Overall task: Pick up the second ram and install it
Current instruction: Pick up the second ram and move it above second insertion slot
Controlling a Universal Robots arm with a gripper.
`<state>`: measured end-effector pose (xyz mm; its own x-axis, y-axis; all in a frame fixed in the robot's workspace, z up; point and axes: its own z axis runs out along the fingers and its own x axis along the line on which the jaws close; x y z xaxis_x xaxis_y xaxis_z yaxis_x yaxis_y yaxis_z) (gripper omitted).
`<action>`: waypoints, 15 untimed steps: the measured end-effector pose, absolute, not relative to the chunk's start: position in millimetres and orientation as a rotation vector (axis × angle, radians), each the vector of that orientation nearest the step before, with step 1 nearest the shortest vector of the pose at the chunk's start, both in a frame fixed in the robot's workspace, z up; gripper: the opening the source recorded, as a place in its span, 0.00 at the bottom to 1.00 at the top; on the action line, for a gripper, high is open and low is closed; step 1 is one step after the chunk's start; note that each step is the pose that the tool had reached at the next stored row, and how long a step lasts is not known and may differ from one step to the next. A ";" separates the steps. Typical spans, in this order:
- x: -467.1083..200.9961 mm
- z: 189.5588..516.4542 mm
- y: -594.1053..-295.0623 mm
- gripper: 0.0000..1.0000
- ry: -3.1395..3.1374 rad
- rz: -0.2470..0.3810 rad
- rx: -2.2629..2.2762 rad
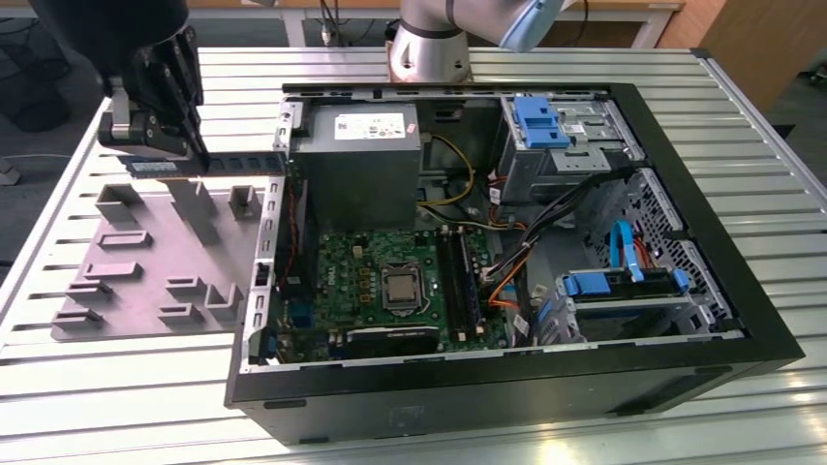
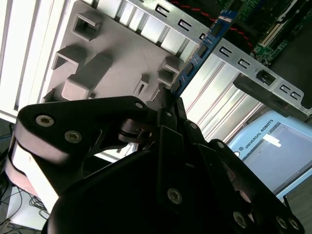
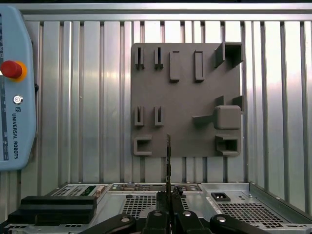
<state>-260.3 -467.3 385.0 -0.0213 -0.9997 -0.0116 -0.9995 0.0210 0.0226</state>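
In the exterior view, the pincer (image 1: 178,160) was clenched on the second ram (image 1: 243,162), holding it above the grey holder plate (image 1: 142,271) on the worktop (image 1: 116,387), just beside the computer case (image 1: 517,387). In the second wrist view, the second ram (image 2: 202,46) stuck out from the pincer (image 2: 168,105). In the first wrist view, it showed edge-on over the plate's rim.

Robotics lab or test workshop by the look of it. Slatted aluminium bench (image 1: 130,387), robot arm base (image 1: 429,48) standing at its far edge, opened-up PC tower (image 1: 517,397) lying on its side, grey slotted fixture plate (image 1: 142,262) next to it. Teach pendant (image 3: 14,112) with a red stop button (image 3: 10,69) parked on the bench, wooden desks (image 1: 756,44) behind.
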 end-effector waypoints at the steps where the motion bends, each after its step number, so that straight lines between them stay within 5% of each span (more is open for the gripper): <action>1: -260.3 385.0 -467.3 0.14 -2.239 -0.038 2.192; 15: -241.6 384.9 -467.3 0.14 -2.239 -0.038 2.192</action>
<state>-241.6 -467.3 384.9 -0.0212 -0.9997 -0.0116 -0.9995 0.0210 0.0226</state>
